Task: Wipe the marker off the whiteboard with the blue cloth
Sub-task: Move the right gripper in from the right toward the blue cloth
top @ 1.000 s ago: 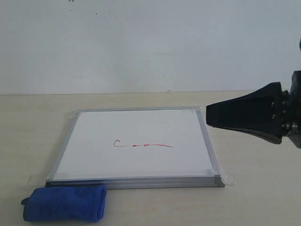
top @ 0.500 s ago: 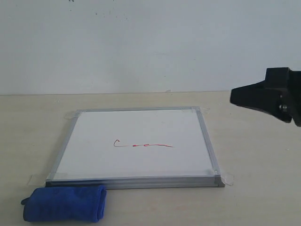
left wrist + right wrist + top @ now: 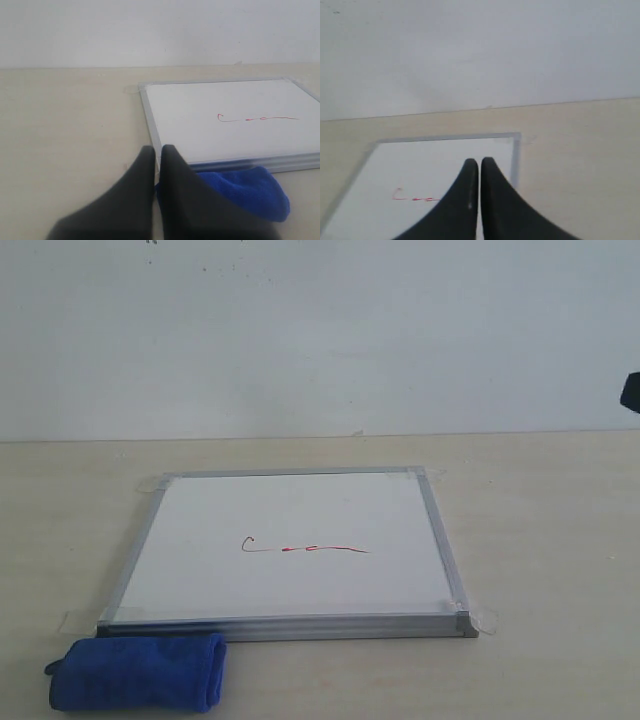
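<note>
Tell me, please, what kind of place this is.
Most likely a robot test bench in a lab: a beige table against a plain white wall, a taped-down whiteboard and blue cloth on it, plus the black left gripper and right gripper.

My left fingers (image 3: 175,200) cover one end of the blue cloth (image 3: 245,192), and the whiteboard (image 3: 210,100) runs off that picture's edge. My right fingers (image 3: 495,210) hide the tail of the marker (image 3: 412,197). From the exterior, only a dark sliver of my right arm (image 3: 631,392) shows.
</note>
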`<state>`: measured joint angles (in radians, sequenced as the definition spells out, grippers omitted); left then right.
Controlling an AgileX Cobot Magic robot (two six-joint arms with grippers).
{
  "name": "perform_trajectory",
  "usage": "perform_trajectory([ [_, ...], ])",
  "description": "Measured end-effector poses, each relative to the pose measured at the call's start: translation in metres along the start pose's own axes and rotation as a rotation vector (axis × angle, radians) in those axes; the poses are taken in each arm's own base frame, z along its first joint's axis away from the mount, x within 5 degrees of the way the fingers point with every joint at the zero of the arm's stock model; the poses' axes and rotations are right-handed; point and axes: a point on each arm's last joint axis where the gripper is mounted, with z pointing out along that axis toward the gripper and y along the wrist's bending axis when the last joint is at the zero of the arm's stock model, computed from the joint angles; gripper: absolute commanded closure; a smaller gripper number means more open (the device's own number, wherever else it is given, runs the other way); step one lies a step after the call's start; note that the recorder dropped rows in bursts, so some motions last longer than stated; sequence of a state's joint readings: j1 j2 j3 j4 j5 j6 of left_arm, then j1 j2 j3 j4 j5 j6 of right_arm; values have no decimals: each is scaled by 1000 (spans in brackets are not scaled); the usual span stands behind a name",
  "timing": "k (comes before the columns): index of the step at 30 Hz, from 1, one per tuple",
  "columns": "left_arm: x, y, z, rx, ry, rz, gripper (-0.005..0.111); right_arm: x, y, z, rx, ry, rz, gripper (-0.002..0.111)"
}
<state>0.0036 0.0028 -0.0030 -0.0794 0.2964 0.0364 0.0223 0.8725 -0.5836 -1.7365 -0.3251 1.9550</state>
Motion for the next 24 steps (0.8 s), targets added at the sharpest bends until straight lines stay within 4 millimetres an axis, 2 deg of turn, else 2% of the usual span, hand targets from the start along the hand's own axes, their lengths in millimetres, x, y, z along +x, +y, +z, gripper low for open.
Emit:
perform_trajectory([
  [3, 0, 0, 0, 0, 0, 0, 103, -7, 12, -8, -107, -61, 160, 107],
  [4, 0, 0, 0, 0, 0, 0, 103, -10, 13, -10, -115, -84, 153, 107],
  [8, 0, 0, 0, 0, 0, 0, 103, -19, 15, -25, -71, -189, -80, 107],
  [10, 0, 0, 0, 0, 0, 0, 103, -23, 6, -32, 81, -230, -271, 107],
  [13, 0, 0, 0, 0, 0, 0, 103, -25, -11, -37, 298, -208, -404, 107],
  [15, 0, 0, 0, 0, 0, 0, 103, -20, -30, -40, 507, -115, -404, 107],
  [18, 0, 0, 0, 0, 0, 0, 103, -6, -41, -39, 624, 77, -377, 107],
  [21, 0, 0, 0, 0, 0, 0, 103, 5, -36, -29, 595, 298, -346, 107],
  [24, 0, 0, 0, 0, 0, 0, 103, 16, -16, -17, 435, 471, -310, 107],
])
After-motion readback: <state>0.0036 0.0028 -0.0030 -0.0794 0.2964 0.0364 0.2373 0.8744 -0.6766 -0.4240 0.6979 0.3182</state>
